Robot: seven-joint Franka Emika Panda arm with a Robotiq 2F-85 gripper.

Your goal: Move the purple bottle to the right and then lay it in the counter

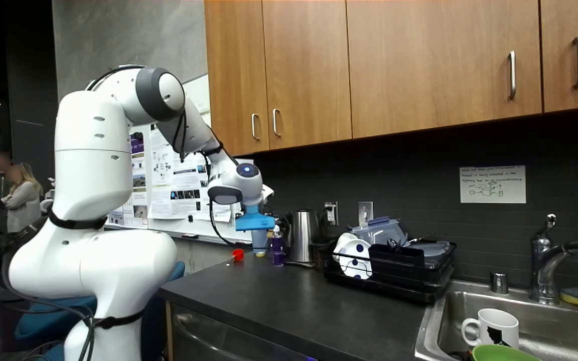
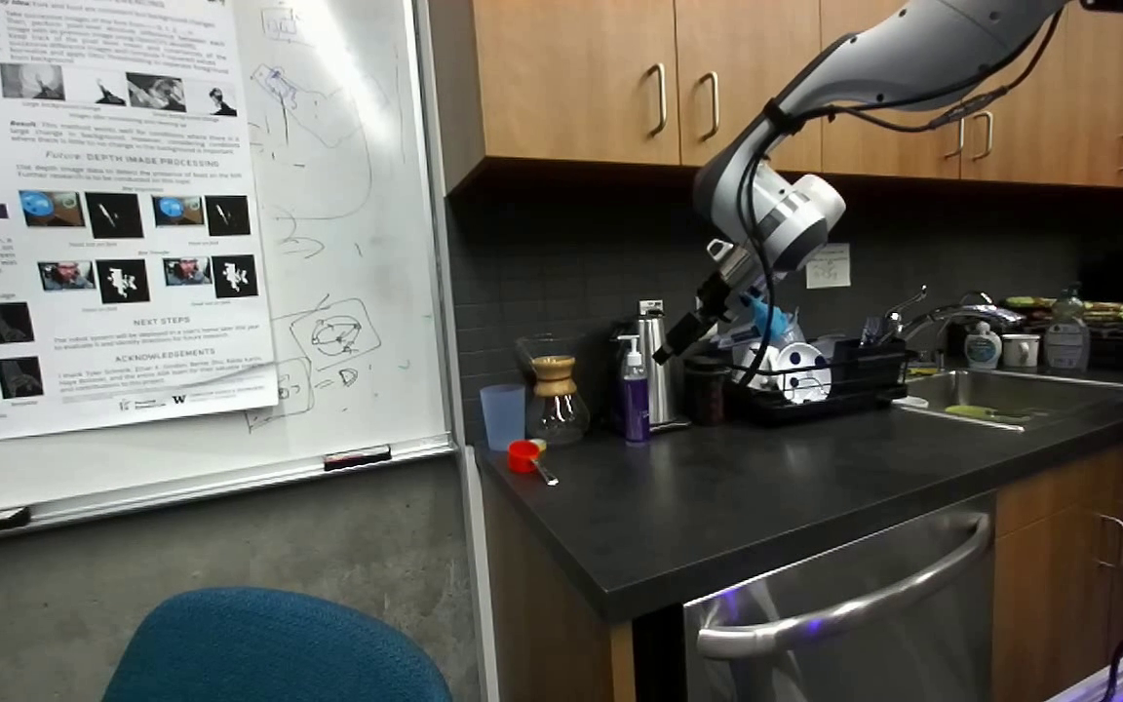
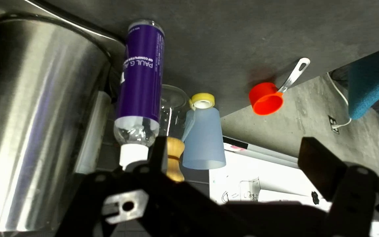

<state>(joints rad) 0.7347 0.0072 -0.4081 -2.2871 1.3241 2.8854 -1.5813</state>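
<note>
Beneath light-brown wooden cabinets (image 2: pixel 576 78), a long dark grey-black counter (image 2: pixel 795 478) is seen. In both exterior views, a slim purple plastic bottle (image 2: pixel 636 400) is shown upright on its far left part, beside a shiny steel cylindrical canister (image 2: pixel 661 398) and right of a red measuring cup (image 2: pixel 522 456). Near the bottle's top, the black two-fingered claw (image 3: pixel 235 151) is held with its fingers spread wide; whether the bottle is touched cannot be told
</note>
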